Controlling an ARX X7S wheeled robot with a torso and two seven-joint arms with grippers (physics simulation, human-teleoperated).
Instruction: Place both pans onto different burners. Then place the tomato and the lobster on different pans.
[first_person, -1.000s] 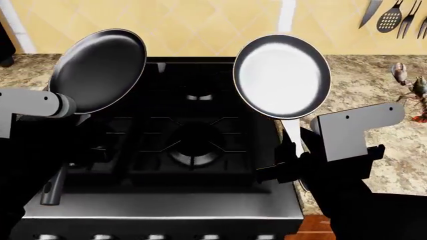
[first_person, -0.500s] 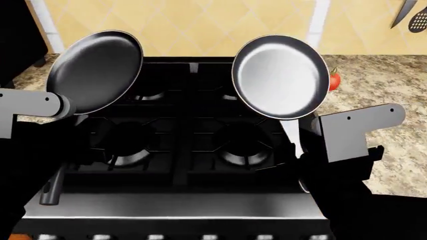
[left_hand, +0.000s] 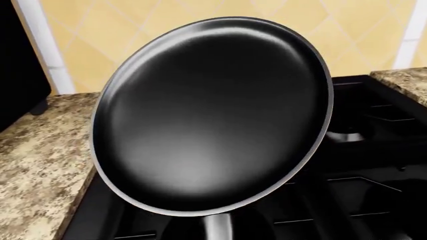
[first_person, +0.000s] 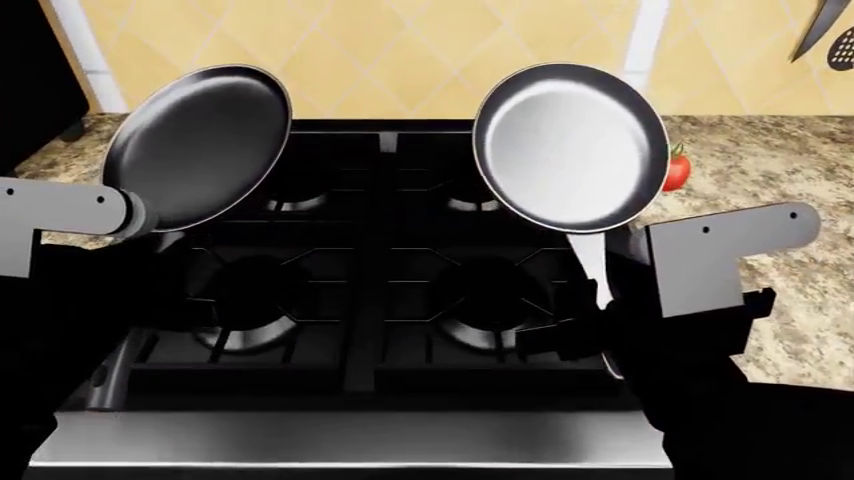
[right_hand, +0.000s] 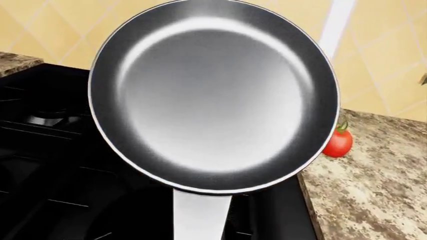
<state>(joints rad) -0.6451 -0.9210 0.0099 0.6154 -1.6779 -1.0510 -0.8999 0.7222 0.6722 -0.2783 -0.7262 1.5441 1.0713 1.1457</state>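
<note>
1. My left arm (first_person: 67, 215) carries the matte black pan (first_person: 198, 147), tilted up on edge with its inner face toward my head camera; it hangs above the left side of the stove (first_person: 387, 400) and touches no grate.
2. In the left wrist view the same pan (left_hand: 213, 115) fills most of the frame, its handle running down out of sight. The left jaws are not visible, so whether they are clenched on that handle I cannot tell.
3. My right arm (first_person: 714, 260) carries the glossier pan (first_person: 571, 147), likewise tilted up and clear of the grates, above the right side of the stove. Its pale handle (first_person: 587, 265) runs down behind the arm housing; the right jaws are hidden, so their state I cannot tell.
4. The right wrist view shows this pan (right_hand: 213, 95) face on, with a bright sheen across its base.
5. Four burners (first_person: 487, 325) sit under the black grates, all bare of cookware.
6. The tomato (first_person: 675, 170) rests on the granite desk (first_person: 787, 170) just beside the stove's right edge, partly hidden behind the glossier pan's rim; the right wrist view confirms it (right_hand: 338, 142) on the desk.
7. Utensils (first_person: 827, 35) hang on the wall at the far right
</note>
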